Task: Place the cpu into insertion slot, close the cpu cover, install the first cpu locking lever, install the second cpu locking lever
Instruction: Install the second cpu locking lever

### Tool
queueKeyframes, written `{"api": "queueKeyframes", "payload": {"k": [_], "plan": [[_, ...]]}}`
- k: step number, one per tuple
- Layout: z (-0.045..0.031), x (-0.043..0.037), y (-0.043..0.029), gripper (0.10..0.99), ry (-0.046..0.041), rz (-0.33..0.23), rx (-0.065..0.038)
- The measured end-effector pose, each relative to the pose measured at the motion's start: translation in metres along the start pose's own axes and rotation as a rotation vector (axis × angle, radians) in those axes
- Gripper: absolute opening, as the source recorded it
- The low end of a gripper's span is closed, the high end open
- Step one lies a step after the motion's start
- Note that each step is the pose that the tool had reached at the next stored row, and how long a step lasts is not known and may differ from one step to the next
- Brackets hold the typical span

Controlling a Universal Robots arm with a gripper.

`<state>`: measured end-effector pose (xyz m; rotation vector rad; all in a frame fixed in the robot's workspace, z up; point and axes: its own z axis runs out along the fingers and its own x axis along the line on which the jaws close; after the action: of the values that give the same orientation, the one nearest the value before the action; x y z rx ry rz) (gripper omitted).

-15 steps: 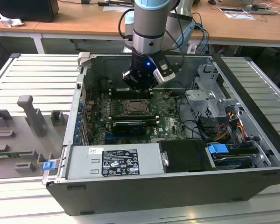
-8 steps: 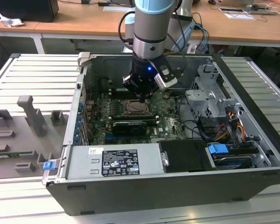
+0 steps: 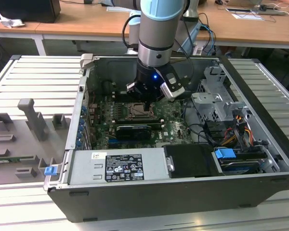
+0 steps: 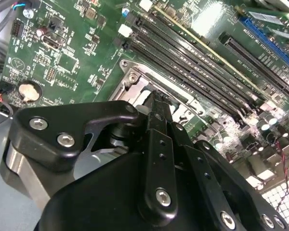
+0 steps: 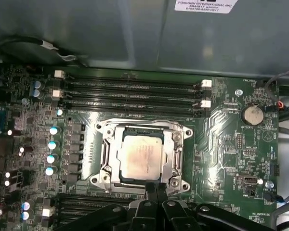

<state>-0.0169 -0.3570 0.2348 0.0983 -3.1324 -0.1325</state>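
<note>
The cpu (image 5: 140,156) shows a dull, matt silver-tan metal face inside the brighter, shiny metal cpu cover (image 5: 173,154), on a glossy green motherboard (image 5: 221,144), with matt black plastic memory slots (image 5: 130,94) and the gripper (image 5: 155,190) smooth black.

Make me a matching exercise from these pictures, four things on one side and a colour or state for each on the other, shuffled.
Things:
1. cpu
2. cpu cover
3. coin cell battery
4. gripper

Descriptions:
A. round and silvery, on the green board
B. black, tips at the socket's edge
C. dull tan square seated in the insertion slot
D. silvery frame lying flat around the chip

Pairs: 1-C, 2-D, 3-A, 4-B
</note>
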Motion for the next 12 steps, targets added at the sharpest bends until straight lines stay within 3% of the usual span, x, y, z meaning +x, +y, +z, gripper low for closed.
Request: {"api": "queueKeyframes", "payload": {"k": [7,11,12], "plan": [[-0.0004,0.0053,-0.0151,0.106,0.0004,-0.008,-0.006],[0.002,0.0288,-0.0161,0.106,0.0001,-0.013,-0.007],[0.0064,0.0313,-0.0163,0.106,0.0007,-0.019,-0.007]]}}
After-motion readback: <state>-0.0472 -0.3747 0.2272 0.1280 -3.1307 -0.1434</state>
